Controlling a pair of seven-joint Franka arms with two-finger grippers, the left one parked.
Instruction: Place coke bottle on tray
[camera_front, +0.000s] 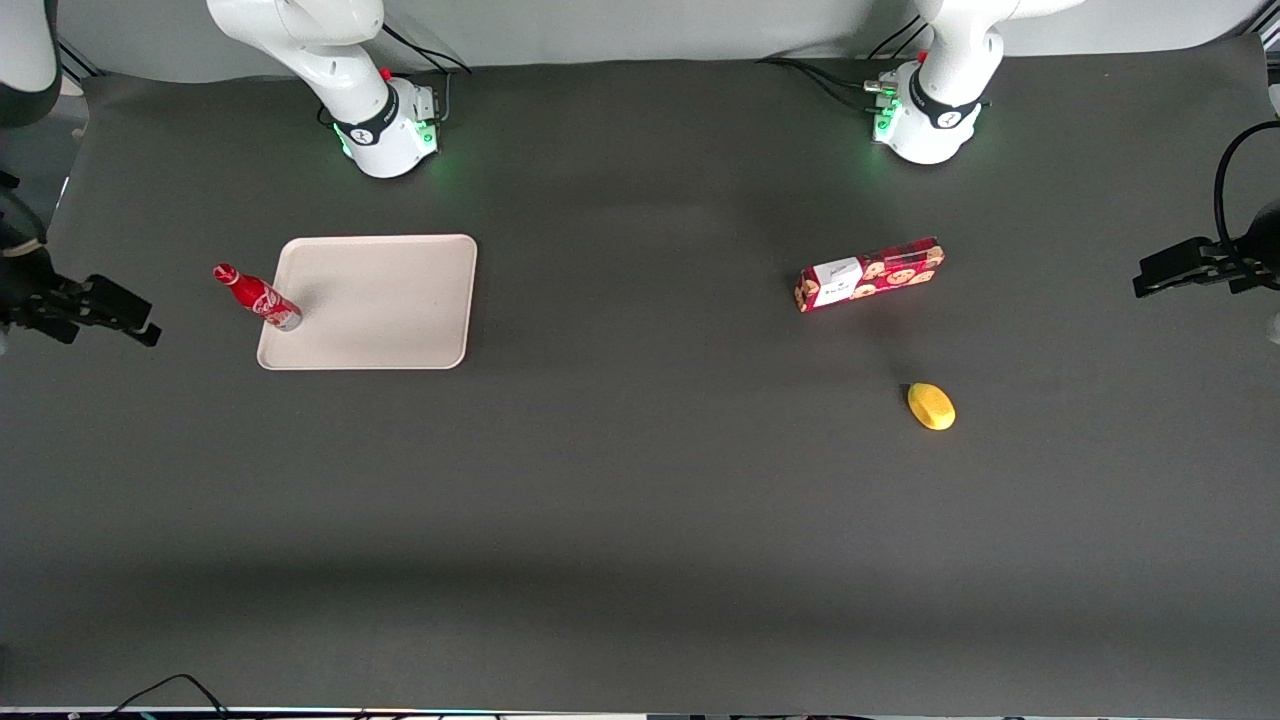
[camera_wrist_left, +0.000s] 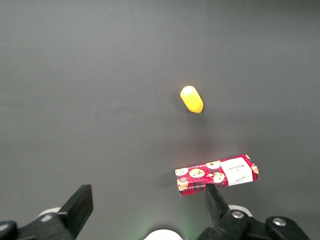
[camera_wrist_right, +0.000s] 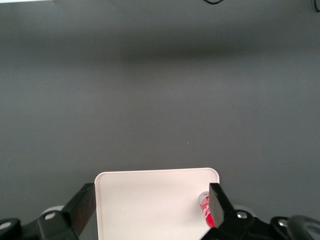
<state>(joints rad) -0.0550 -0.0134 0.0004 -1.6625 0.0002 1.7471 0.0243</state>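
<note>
The coke bottle (camera_front: 257, 297), slim and red with white lettering and a silvery base, stands upright on the beige tray (camera_front: 385, 300), at the tray's corner nearest the working arm's end of the table. My right gripper (camera_front: 138, 320) hangs apart from the bottle, farther toward that end, and is open with nothing in it. In the right wrist view the gripper (camera_wrist_right: 151, 199) sits well above the tray (camera_wrist_right: 150, 200), and one finger (camera_wrist_right: 219, 204) hides part of the bottle (camera_wrist_right: 204, 209).
A red cookie box (camera_front: 868, 274) lies toward the parked arm's end, with a yellow lemon-like object (camera_front: 931, 406) nearer the front camera. Both also appear in the left wrist view, the box (camera_wrist_left: 216, 174) and the yellow object (camera_wrist_left: 191, 99). The working arm's base (camera_front: 388, 130) stands beside the tray.
</note>
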